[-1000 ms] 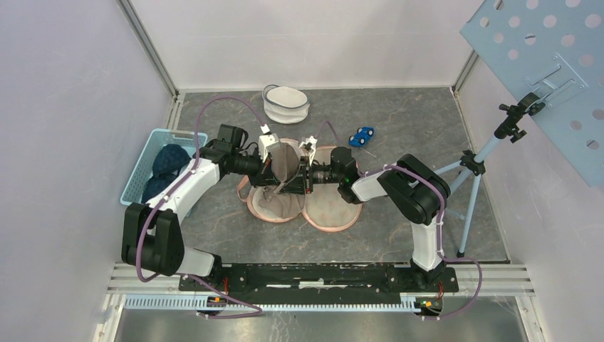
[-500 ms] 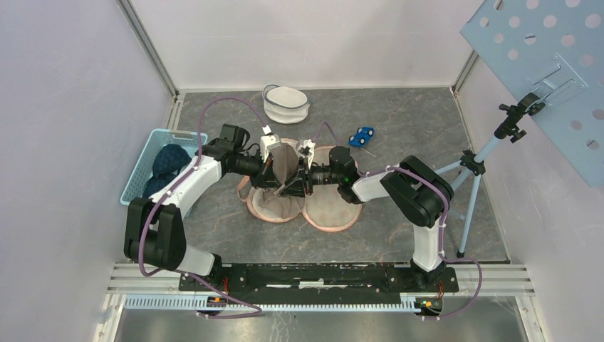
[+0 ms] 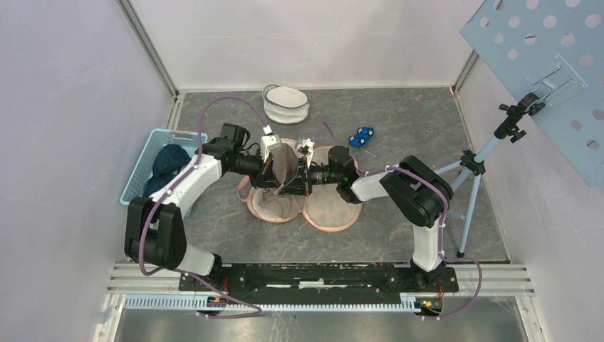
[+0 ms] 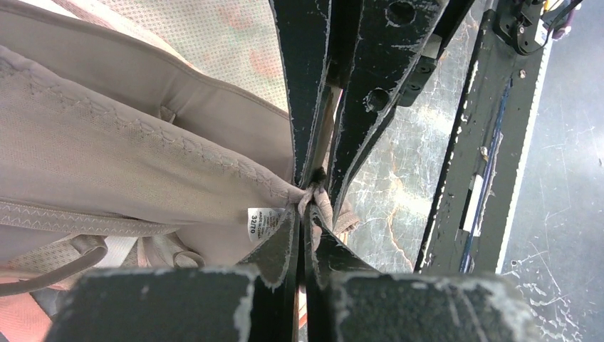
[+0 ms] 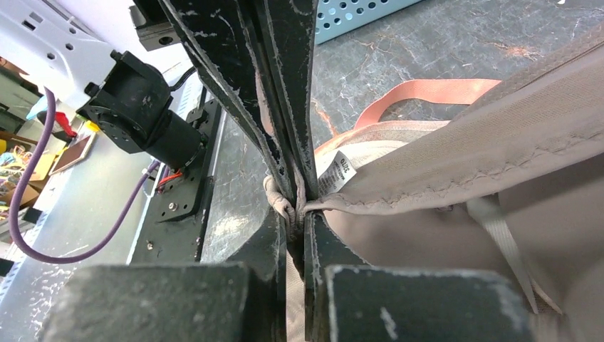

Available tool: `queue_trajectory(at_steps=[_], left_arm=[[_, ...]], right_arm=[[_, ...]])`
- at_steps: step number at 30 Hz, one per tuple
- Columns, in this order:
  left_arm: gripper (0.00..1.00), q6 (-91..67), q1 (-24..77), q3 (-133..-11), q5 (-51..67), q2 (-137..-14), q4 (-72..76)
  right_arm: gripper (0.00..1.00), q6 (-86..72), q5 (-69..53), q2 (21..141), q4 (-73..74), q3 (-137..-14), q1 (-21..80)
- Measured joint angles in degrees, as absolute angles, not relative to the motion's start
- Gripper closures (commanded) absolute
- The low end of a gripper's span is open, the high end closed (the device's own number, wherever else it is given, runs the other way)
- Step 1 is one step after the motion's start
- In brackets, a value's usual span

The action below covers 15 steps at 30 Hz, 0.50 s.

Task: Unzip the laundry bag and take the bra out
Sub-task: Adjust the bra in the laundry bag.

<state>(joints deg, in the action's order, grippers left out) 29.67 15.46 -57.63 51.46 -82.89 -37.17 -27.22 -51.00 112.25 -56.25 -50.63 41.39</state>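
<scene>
The bag [image 3: 329, 212] is unzipped; the bra [image 3: 285, 164] is clenched by the left end effector [image 4: 302, 214] and right end effector [image 5: 294, 219], but not yet carried clear.

Likely a lab: walled test cell [image 3: 320, 35], tripod [image 3: 471, 163].

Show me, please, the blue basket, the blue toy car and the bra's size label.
blue basket [image 3: 174, 133], top external view, on its far rim.
blue toy car [image 3: 364, 135], top external view, on its body.
bra's size label [image 4: 258, 223], left wrist view, on the white tag's middle.
</scene>
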Motion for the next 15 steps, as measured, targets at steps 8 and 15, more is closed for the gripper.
queue_trajectory(at_steps=[8, 15], left_arm=[[0.98, 30.3, 15.5, -57.7, 49.9, -82.5, -37.6], [0.98, 32.5, 15.4, -58.6, 48.6, -81.9, -38.9]], right_arm=[[1.00, -26.5, -50.1, 112.4, -52.3, -52.0, 41.2], [0.94, -24.5, -50.1, 112.5, -49.0, -54.0, 41.2]])
